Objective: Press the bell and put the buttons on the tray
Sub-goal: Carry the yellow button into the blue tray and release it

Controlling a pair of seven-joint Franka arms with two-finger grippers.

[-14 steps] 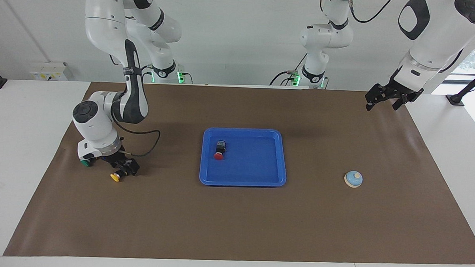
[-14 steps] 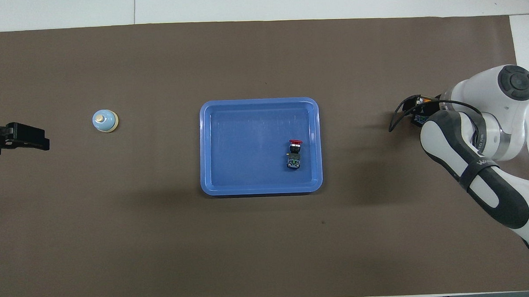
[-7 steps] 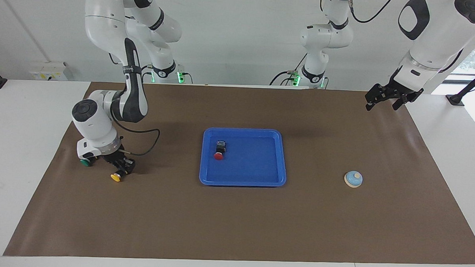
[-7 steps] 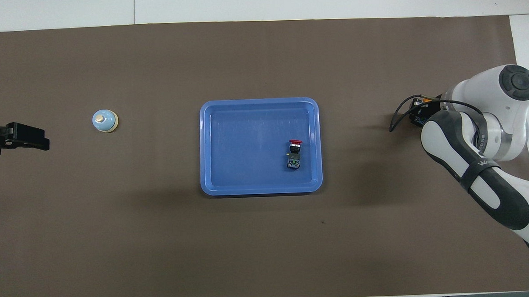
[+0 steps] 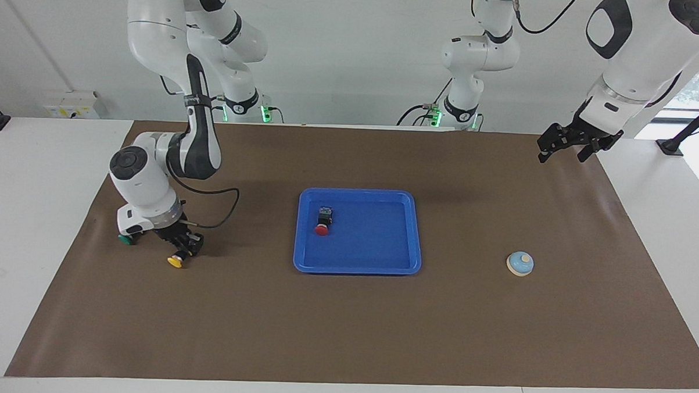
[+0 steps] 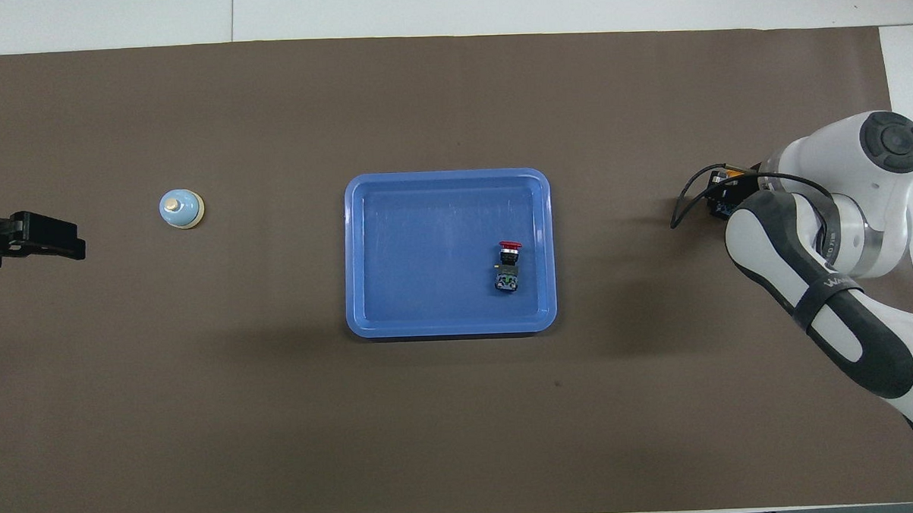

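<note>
Right pincer [image 5: 180,250] is down at the brown mat [image 5: 345,324] near the right arm's end of the table, fingers clamped on the black body of the yellow button [image 5: 175,262]; the yellow cap points toward 6 o'clock in the facing view. In the overhead view the arm's wrist hides this grip.

Green button [image 5: 127,240] lies on the mat just beside the right wrist, partly hidden by it.

Red button [image 5: 323,223] lies on its side in the blue tray [image 5: 382,267] at mid-table, in the part of the tray toward the right arm's end.

Bell [image 5: 520,263] stands on the mat toward the left arm's end, well apart from the tray.

Left pincer [image 5: 567,147], fingers apart, waits raised over the middle of the mat's end edge at about 1 o'clock from the bell in the facing view.
</note>
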